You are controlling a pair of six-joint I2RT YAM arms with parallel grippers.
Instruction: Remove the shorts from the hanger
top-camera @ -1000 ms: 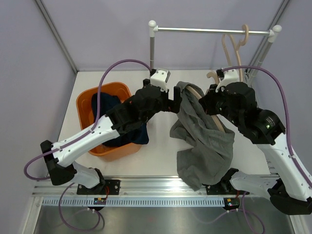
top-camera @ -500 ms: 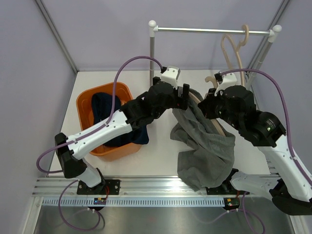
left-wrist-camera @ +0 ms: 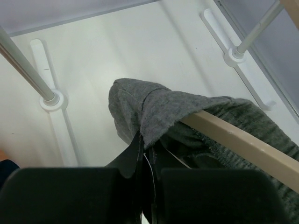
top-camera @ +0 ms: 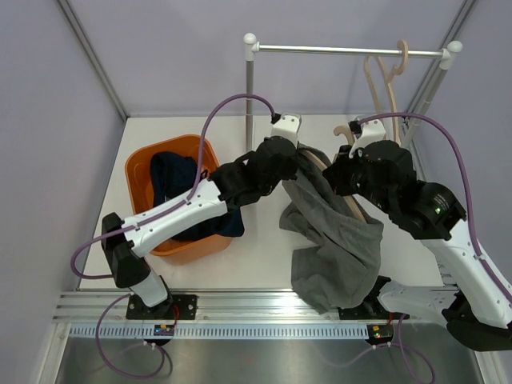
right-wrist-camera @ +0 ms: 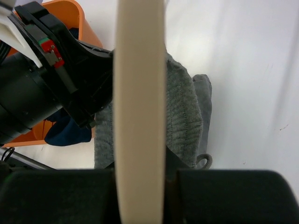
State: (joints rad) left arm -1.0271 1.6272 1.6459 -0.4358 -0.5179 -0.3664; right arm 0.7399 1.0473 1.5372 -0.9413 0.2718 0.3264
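Note:
The grey shorts point(top-camera: 336, 232) hang draped over a beige wooden hanger point(top-camera: 358, 206) and trail down to the table. My left gripper point(top-camera: 302, 164) is shut on the cloth's folded edge at the hanger's far end. In the left wrist view the left gripper point(left-wrist-camera: 148, 151) pinches the grey shorts point(left-wrist-camera: 154, 107) just below the hanger bar point(left-wrist-camera: 233, 140). My right gripper point(top-camera: 340, 172) is shut on the hanger. In the right wrist view the right gripper point(right-wrist-camera: 140, 172) clamps the hanger point(right-wrist-camera: 140, 93), with grey shorts point(right-wrist-camera: 184, 121) behind it. Navy shorts point(top-camera: 172, 180) lie in the orange tub point(top-camera: 144, 160).
A clothes rack stands at the back, with its rail point(top-camera: 348, 50) and left post point(top-camera: 250, 80). Another bare hanger point(top-camera: 384, 76) hangs on the rail at the right. The rack's feet point(left-wrist-camera: 51, 100) rest on the white table. The left arm reaches over the tub.
My left arm moved right onto the grey shorts, and its jaws went from wide open to shut on the cloth edge. The right arm and hanger barely moved.

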